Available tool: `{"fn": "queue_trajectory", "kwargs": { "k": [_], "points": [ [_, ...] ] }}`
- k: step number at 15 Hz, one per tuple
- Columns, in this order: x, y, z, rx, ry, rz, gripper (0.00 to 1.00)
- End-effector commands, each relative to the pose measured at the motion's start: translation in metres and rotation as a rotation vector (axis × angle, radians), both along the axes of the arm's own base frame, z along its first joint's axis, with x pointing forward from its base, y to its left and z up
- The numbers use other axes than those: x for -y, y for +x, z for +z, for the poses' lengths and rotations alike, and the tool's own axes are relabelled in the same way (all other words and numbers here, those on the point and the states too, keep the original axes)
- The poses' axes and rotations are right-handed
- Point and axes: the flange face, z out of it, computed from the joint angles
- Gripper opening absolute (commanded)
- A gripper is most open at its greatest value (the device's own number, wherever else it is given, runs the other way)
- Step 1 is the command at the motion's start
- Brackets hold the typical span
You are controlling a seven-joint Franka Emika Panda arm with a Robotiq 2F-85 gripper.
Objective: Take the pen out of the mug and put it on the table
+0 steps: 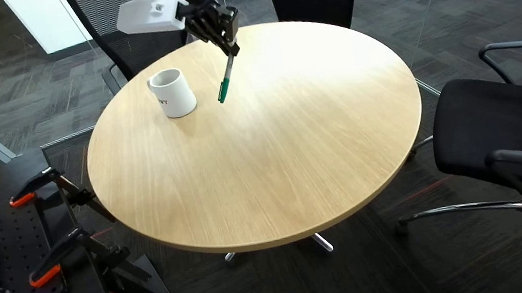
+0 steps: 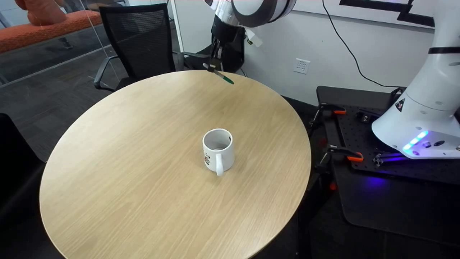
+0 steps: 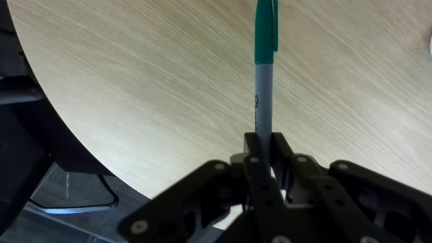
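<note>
– In the wrist view, how's the black two-fingered gripper (image 3: 264, 141)?
– Clenched on the thin grey-and-green pen (image 3: 264, 84), green cap (image 3: 264, 37) sticking out.
– Pen's where?
– Hangs mid-air, slanting cap-down, above the round light wood-grain table (image 1: 253, 167). White cylindrical ceramic mug (image 1: 175, 96) stands upright on it, pen outside.

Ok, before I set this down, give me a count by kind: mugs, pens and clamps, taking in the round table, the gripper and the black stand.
Mug: 1, standing upright on the round table
Pen: 1, held in the gripper
Clamps: 2, orange-tipped, on the black stand
Total: 4
</note>
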Motion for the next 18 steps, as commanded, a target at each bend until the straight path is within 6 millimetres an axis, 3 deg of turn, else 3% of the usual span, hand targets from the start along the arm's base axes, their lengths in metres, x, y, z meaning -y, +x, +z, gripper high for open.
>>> {"fn": "queue_trajectory", "kwargs": {
  "k": [1,8,12,18],
  "points": [
    [0.001,0.014,0.019,-0.067,0.009,-0.034,0.03],
    [-0.019,0.043,0.017,-0.136,0.063,0.003,0.03],
    [-0.026,0.055,-0.004,-0.216,0.062,0.005,0.03],
    [-0.013,0.076,-0.040,-0.302,0.084,-0.037,0.03]
  ]
}}
